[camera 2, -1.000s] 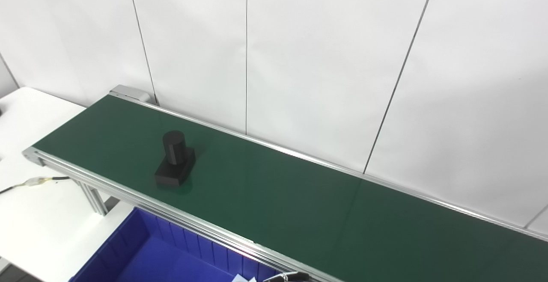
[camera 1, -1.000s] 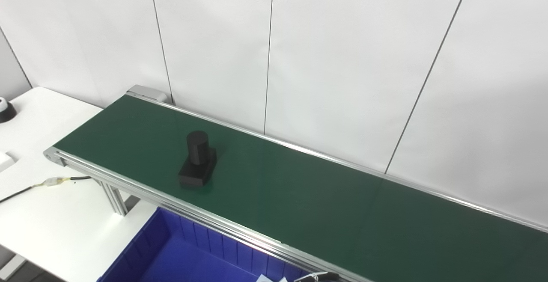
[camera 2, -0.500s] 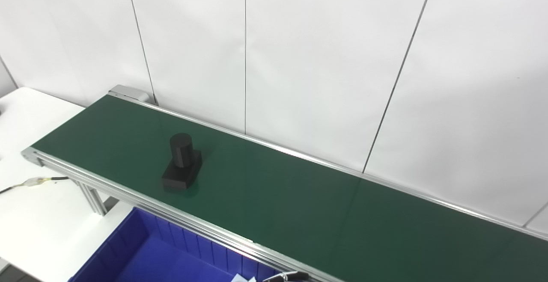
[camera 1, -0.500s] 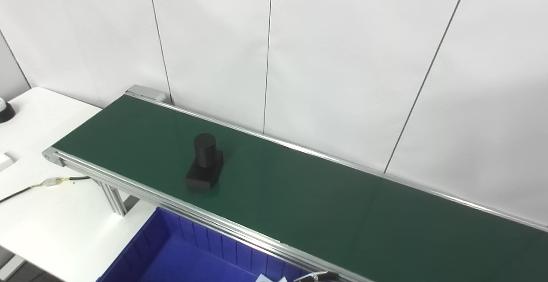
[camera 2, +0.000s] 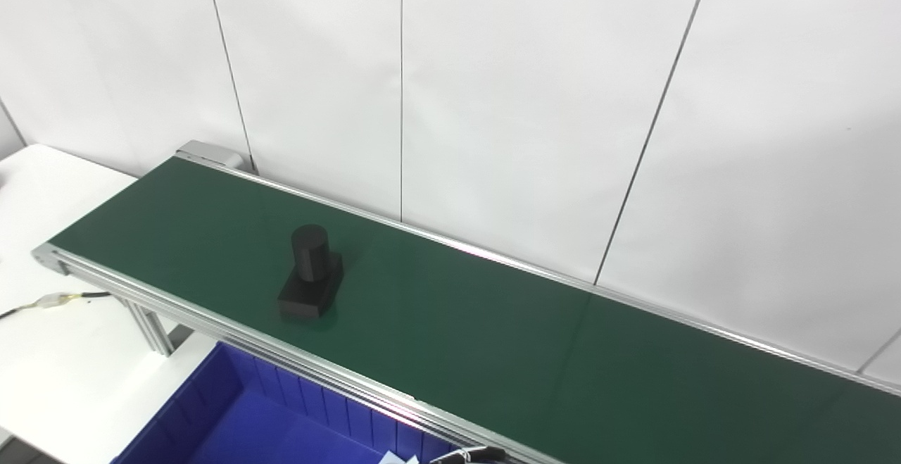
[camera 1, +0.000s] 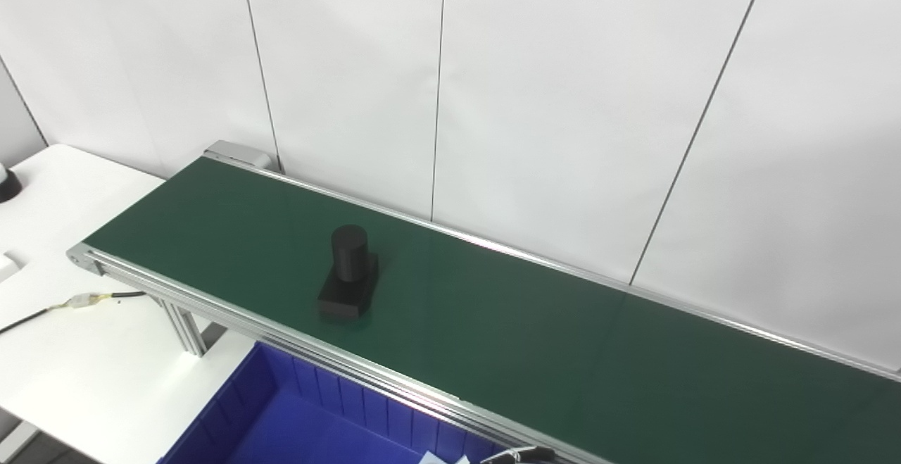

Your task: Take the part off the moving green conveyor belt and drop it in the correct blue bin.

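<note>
Left eye view shows the black part (camera 1: 346, 274), a short upright cylinder on a flat rectangular base, standing on the dark green conveyor belt (camera 1: 535, 337) toward its left end, nearer the front aluminium rail than the back one. Below that rail sits the open blue plastic bin (camera 1: 281, 415), its ribbed wall close under the belt edge; the white table (camera 1: 84, 351) carries the belt's leg and a thin cable (camera 1: 77, 302). Only the tip of one hand is in either view, at the bottom edge, so whether the fingers are apart or together cannot be told.

The pick appears not yet begun. The main risk, as I judge it, is timing: a reach aimed at the part's present spot on a moving belt would close behind it. A sideways knock against the tall cylinder could also tip the part.
</note>
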